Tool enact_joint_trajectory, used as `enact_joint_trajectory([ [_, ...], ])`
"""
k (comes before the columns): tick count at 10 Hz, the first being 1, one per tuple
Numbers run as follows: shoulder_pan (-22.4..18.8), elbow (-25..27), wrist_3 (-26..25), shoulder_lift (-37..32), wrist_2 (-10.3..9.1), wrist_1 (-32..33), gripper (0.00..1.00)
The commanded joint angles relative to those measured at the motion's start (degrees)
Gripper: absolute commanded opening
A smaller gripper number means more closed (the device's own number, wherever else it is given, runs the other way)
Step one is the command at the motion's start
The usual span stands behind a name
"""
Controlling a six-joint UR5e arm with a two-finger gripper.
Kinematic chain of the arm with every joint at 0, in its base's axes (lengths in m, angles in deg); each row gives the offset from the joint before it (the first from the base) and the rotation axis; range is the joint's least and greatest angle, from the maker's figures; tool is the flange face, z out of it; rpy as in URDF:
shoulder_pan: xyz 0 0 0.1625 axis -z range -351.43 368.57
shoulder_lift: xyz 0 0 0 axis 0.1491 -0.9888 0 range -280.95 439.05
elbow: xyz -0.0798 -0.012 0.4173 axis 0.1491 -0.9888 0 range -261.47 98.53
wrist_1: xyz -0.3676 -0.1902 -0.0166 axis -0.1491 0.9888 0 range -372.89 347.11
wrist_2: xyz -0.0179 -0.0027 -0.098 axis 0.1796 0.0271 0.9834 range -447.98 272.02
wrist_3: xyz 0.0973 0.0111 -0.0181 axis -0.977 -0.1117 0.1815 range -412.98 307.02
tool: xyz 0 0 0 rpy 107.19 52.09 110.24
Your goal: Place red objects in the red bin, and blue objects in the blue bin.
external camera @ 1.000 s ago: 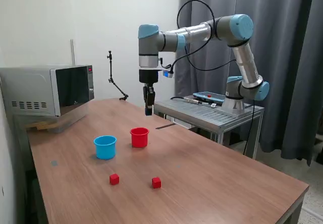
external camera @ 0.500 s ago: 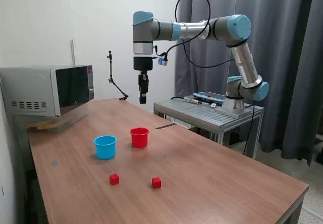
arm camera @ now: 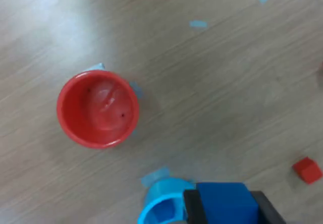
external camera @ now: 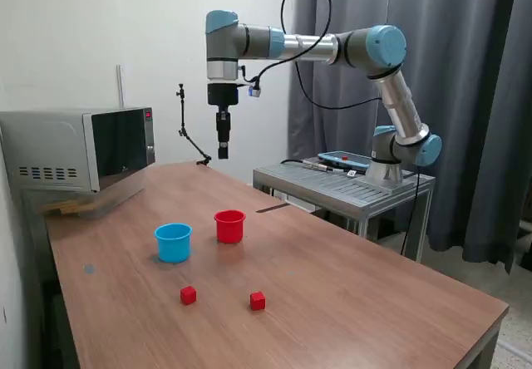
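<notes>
Exterior looks across table (external camera: 349, 286); wrist straight down (high up).

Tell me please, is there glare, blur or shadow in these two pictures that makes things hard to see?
Exterior view: sharp and evenly lit, with soft shadows beside the blue cup and red cup. Wrist view: softly blurred, with a pale glare patch on the table; the red cup shows a shiny reflection inside, and the blue part of the gripper is nearest and fuzzy.
</notes>
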Motion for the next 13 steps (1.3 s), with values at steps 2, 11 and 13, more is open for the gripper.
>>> enact_joint_trajectory([
  [2,1.8,-2.7,0.0,2.4,-0.19,0.4,0.00],
  [11,2.0,-14.3,-1.7,13.9,-0.01,3.1,0.00],
  [13,2.0,-15.9,-1.8,15.9,-0.01,4.6,0.00],
])
